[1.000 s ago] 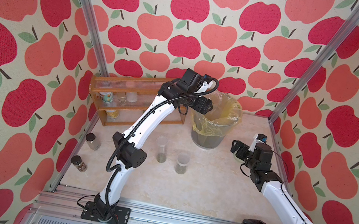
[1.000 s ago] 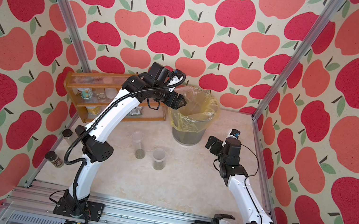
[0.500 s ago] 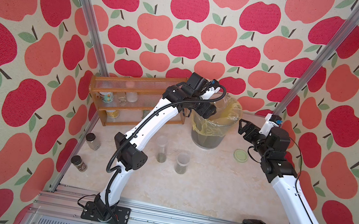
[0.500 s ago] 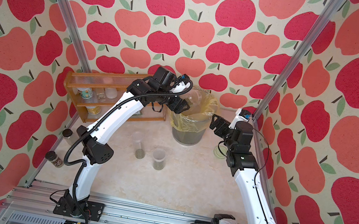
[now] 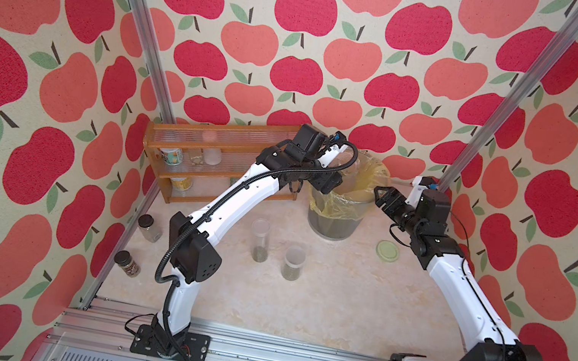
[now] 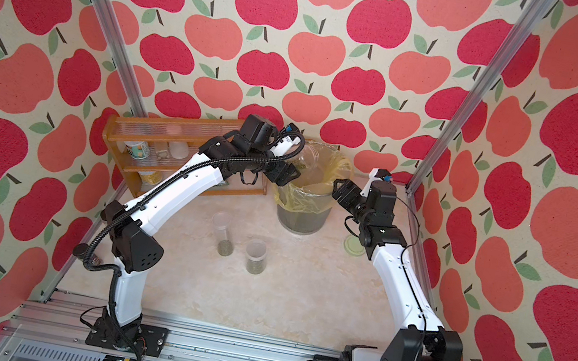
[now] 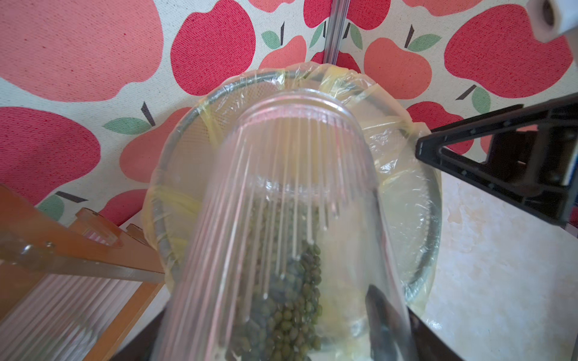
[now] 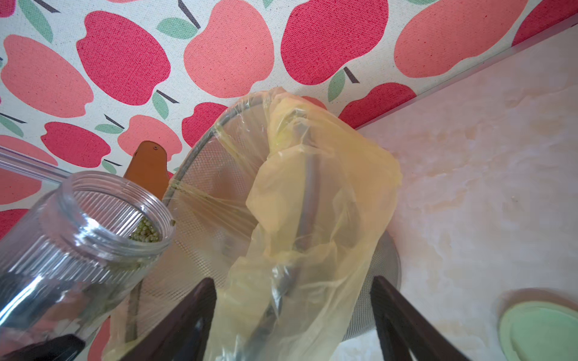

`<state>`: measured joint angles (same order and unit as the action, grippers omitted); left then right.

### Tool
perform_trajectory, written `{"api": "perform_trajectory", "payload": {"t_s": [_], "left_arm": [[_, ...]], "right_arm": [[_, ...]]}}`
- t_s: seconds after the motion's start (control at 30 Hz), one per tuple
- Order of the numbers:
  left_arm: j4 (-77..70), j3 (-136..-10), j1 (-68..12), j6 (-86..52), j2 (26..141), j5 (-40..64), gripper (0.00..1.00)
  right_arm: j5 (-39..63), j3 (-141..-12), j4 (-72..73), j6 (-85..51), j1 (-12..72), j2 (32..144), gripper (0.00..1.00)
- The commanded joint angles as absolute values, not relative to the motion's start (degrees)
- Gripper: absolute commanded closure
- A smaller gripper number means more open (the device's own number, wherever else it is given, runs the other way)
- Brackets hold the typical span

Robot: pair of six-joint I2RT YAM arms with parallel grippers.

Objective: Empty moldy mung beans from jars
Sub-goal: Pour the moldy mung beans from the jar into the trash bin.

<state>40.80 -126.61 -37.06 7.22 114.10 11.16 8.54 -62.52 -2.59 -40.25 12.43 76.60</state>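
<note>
Nearest the base rail, at mid-table, the tall narrow jar (image 5: 260, 238) and the shorter jar (image 5: 293, 262) stand upright, near each other but not touching. Each holds a low layer of mung beans (image 5: 290, 272). Neither has moved over the last second.

Right of them, the pale green lid (image 5: 387, 250) lies flat on the table beside the bin (image 5: 331, 229). One second ago the right arm was bent low over that spot and hid the lid. The arm has since risen and swung inward, and the right gripper (image 5: 382, 198) is now at the bin's right rim. In the right wrist view its fingers (image 8: 403, 322) stand parted on either side of the rim and a fold of the yellow liner (image 8: 312, 218). They are not pressing on it.

Across the bin, the left gripper (image 5: 329, 184) is clamped on the wide jar (image 7: 281, 187), which is uncapped and tilted mouth-down over the bin's left rim. It has stayed in nearly the same place since the earlier frame. Beans lie along the jar's lower wall and have reached its mouth.

Farthest back, the wooden rack (image 5: 203, 158) stands against the rear wall left of the bin, unmoved.
</note>
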Motion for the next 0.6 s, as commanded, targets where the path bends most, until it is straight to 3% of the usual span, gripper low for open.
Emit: {"api": "perform_trajectory", "payload": {"t_s": [0.0, 0.13, 0.3, 0.57], "left_arm": [[33.65, -125.2, -36.19, 7.13, 110.06, 12.1, 0.56], [31.9, -122.26, -35.26, 6.17, 107.72, 13.13, 0.57], [23.02, -112.04, -33.78, 5.52, 101.14, 15.8, 0.58], [12.74, -103.6, -33.4, 6.36, 96.09, 19.21, 0.6]], "right_arm": [[10.79, -65.0, -0.29, -42.17, 13.1, 78.29, 0.19], [11.09, -66.05, 0.0, -41.63, 14.29, 79.41, 0.19], [8.73, -65.11, 0.62, -39.2, 16.38, 74.99, 0.07], [15.34, -65.53, 10.69, -49.97, 16.85, 72.11, 0.01]]}}
